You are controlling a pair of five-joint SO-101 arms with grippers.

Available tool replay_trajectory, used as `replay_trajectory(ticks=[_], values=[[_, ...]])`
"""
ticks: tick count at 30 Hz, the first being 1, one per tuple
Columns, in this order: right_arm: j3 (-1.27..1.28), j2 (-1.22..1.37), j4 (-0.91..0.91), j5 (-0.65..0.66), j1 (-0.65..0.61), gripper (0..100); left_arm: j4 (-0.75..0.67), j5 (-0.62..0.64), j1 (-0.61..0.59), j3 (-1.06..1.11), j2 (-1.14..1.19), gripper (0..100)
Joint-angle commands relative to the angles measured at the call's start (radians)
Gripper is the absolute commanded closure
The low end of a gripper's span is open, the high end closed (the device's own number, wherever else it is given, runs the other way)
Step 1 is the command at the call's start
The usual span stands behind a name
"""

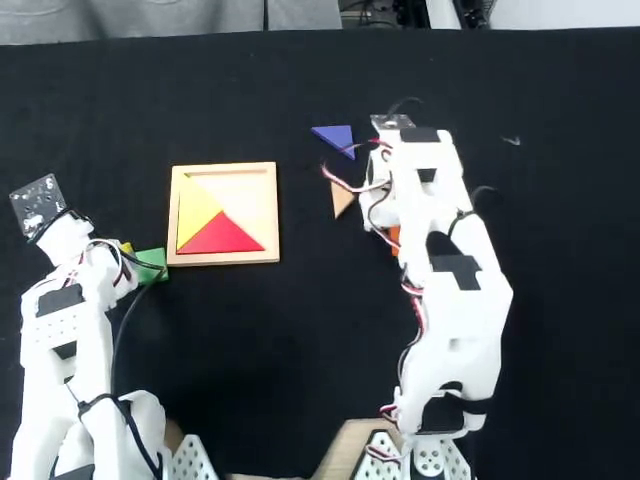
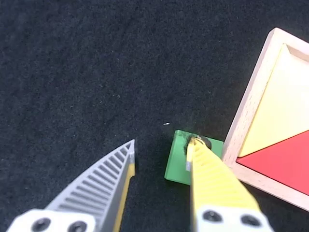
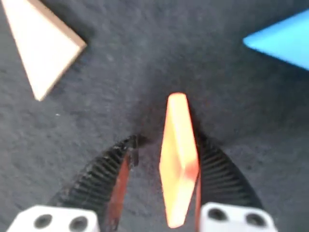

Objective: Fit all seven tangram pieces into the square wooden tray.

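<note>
- Tangram pieces: 2 of 7 seated, yellow triangle (image 1: 195,208) and red triangle (image 1: 220,236) in tray (image 1: 225,167); 5 left, I reckon.
- Left gripper (image 2: 163,145): jaws part-open, holding nothing; green piece (image 2: 181,162) flat under one jaw tip.
- Tan triangle (image 1: 342,200), blue triangle (image 1: 335,135): loose, beyond right jaws.
- Right gripper (image 3: 166,140): part-open; orange piece (image 3: 177,159) on edge btwn jaws, against one, long axis along them, pointing past tips.

a black cloth (image 1: 300,350) lies flat, with a grey backdrop (image 1: 150,15) along its far edge.
</note>
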Motion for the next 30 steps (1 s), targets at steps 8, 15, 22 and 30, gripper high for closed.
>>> replay_trajectory(ticks=[8, 15, 22, 30], values=[[-0.047, -0.007, -0.003, 0.037, 0.041, 85.3, -0.018, 0.000, 0.012, -0.004, -0.031, 82], [-0.056, -0.019, 0.032, 0.040, 0.057, 85.3, -0.018, 0.000, 0.012, -0.004, -0.029, 82], [-0.096, -0.019, 0.147, 0.080, 0.068, 76.5, -0.018, 0.000, 0.012, -0.004, -0.029, 82], [-0.084, -0.016, 0.161, 0.078, 0.028, 80.2, -0.015, 0.000, 0.010, -0.004, -0.028, 82]])
